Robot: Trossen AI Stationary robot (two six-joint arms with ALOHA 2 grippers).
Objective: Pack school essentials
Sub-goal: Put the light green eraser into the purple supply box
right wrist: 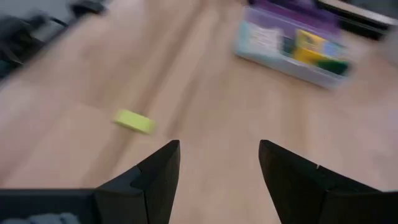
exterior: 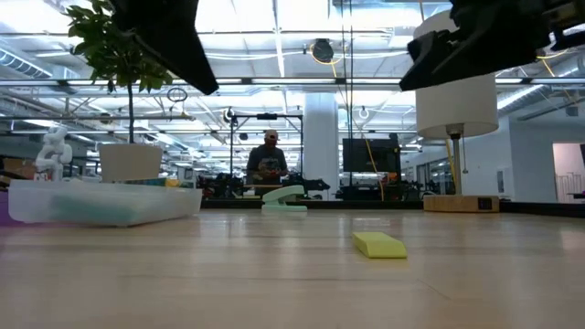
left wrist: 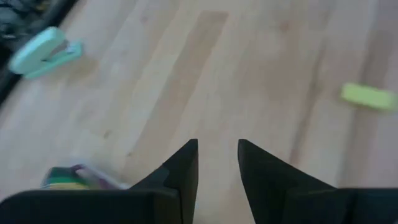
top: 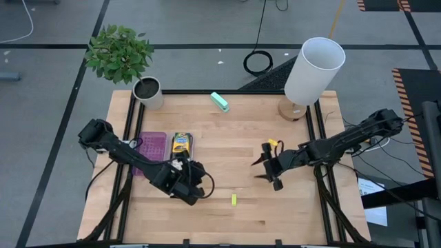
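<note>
Judged step: picking up one of two loose items, a small flat yellow eraser (top: 233, 200) lying on bare wood at the table's front, between the two arms. The right gripper (top: 270, 169) hovers open and empty, and the left gripper (top: 195, 191), slightly parted and empty, hovers near the clear case (top: 153, 147). The next move calls for lowering squarely over the eraser.

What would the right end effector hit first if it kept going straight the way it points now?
Probably bare tabletop: the right end effector is open, and the yellow eraser lies off to one side of its line. The clear case sits farther on, though depth is unclear.
</note>
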